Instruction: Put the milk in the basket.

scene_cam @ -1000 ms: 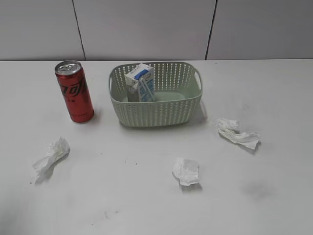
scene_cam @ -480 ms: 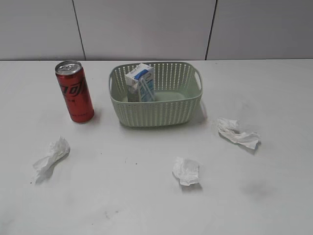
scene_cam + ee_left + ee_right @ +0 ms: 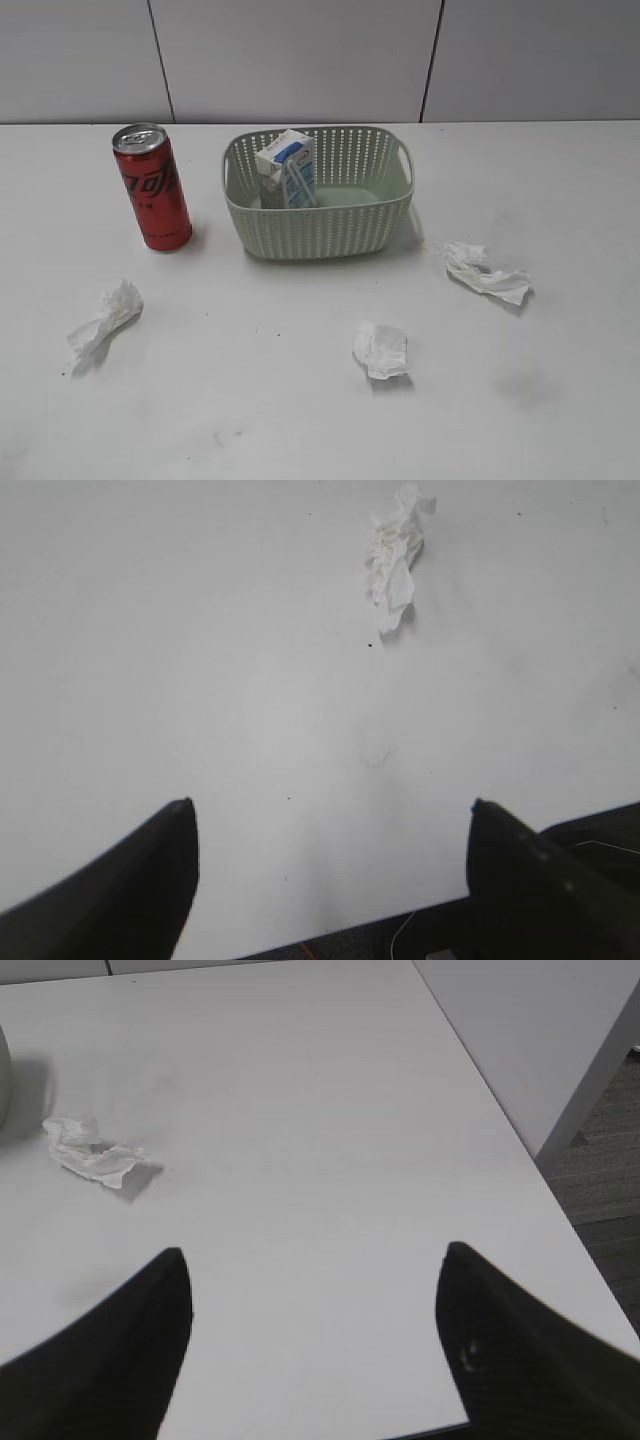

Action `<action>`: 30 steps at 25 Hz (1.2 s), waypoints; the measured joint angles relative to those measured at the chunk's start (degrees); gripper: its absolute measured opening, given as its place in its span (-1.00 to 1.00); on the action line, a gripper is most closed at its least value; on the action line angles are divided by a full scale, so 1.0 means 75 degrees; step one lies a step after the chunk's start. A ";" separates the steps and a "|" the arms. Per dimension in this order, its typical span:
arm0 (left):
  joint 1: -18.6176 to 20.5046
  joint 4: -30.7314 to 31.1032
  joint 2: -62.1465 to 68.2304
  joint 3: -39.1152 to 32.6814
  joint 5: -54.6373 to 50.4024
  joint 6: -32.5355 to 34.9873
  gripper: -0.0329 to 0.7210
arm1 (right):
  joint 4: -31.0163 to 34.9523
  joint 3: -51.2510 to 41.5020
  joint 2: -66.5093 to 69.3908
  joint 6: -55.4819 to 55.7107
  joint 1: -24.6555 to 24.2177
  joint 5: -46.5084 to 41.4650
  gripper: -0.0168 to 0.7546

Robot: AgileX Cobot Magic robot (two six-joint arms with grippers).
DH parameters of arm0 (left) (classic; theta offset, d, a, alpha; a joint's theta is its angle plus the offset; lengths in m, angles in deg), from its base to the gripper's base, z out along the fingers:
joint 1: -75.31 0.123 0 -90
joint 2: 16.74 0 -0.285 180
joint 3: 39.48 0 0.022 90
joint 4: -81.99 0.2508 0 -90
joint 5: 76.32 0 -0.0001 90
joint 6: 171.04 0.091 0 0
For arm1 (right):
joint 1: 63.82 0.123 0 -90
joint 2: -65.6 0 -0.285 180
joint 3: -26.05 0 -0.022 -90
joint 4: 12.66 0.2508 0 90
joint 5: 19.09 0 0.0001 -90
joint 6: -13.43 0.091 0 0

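Observation:
The milk (image 3: 289, 168), a small white carton with blue markings and a straw, stands tilted inside the pale green basket (image 3: 320, 228), at its left end. Neither arm shows in the exterior view. My left gripper (image 3: 330, 815) is open and empty above bare table near the front edge. My right gripper (image 3: 313, 1260) is open and empty above bare table near the front right corner. The basket's edge just shows at the far left of the right wrist view (image 3: 3, 1080).
A red can (image 3: 152, 188) stands left of the basket. Three crumpled tissues lie on the white table: front left (image 3: 103, 322) (image 3: 397, 558), front middle (image 3: 381, 350) and right (image 3: 485, 272) (image 3: 92, 1153). The table's right edge (image 3: 520, 1150) drops to the floor.

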 joint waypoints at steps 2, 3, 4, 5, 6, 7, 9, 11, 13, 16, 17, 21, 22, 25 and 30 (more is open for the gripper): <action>0.0000 0.0000 0.0000 0.0000 0.0000 0.0007 0.69 | 0.0000 0.0000 0.0000 0.0000 0.0000 0.0000 0.56; 0.0000 0.0000 0.0000 0.0000 0.0000 0.0007 0.65 | 0.0000 0.0000 0.0000 0.0000 0.0000 0.0000 0.56; 0.0000 0.0000 0.0000 0.0000 0.0000 0.0007 0.61 | 0.0000 0.0000 0.0000 0.0000 0.0000 0.0000 0.56; 0.0000 0.0000 0.0000 0.0000 0.0000 0.0007 0.57 | 0.0000 0.0000 0.0000 0.0000 0.0000 0.0000 0.56; 0.0000 0.0000 -0.0009 0.0000 0.0000 0.0007 0.51 | 0.0000 0.0000 0.0000 0.0000 0.0000 0.0000 0.56; 0.0000 0.0000 -0.0043 0.0000 0.0000 0.0007 0.47 | 0.0000 0.0000 0.0000 0.0000 0.0000 0.0000 0.56; 0.0063 -0.0018 -0.0178 0.0000 0.0000 0.0007 0.38 | 0.0000 0.0000 0.0000 0.0000 0.0000 0.0000 0.56; 0.0223 -0.0026 -0.0431 0.0000 0.0000 0.0007 0.30 | 0.0000 0.0000 0.0000 0.0000 0.0000 0.0000 0.56; 0.0539 -0.0026 -0.0750 0.0000 0.0000 0.0007 0.22 | 0.0000 0.0000 0.0000 0.0000 0.0000 0.0000 0.56; 0.1183 -0.0034 -0.1335 -0.0003 0.0000 0.0007 0.12 | 0.0000 0.0000 0.0000 0.0000 0.0000 0.0000 0.56; 0.1394 -0.0042 -0.1561 -0.0003 0.0000 0.0007 0.07 | 0.0000 0.0000 0.0000 0.0000 0.0000 0.0000 0.56; 0.2259 -0.0056 -0.2465 -0.0009 0.0000 0.0007 -0.06 | 0.0000 0.0000 0.0000 0.0000 0.0000 0.0000 0.56; 0.2434 -0.0056 -0.2657 -0.0009 0.0000 0.0007 -0.10 | 0.0000 0.0000 0.0000 0.0000 0.0000 0.0000 0.56; 0.2757 -0.0056 -0.3303 -0.0009 0.0000 0.0007 -0.21 | 0.0000 0.0000 0.0000 0.0000 0.0000 0.0000 0.56; 0.2813 -0.0089 -0.3706 -0.0009 -0.0007 0.0007 -0.29 | -0.0010 0.0000 0.0000 0.0000 0.0000 0.0000 0.56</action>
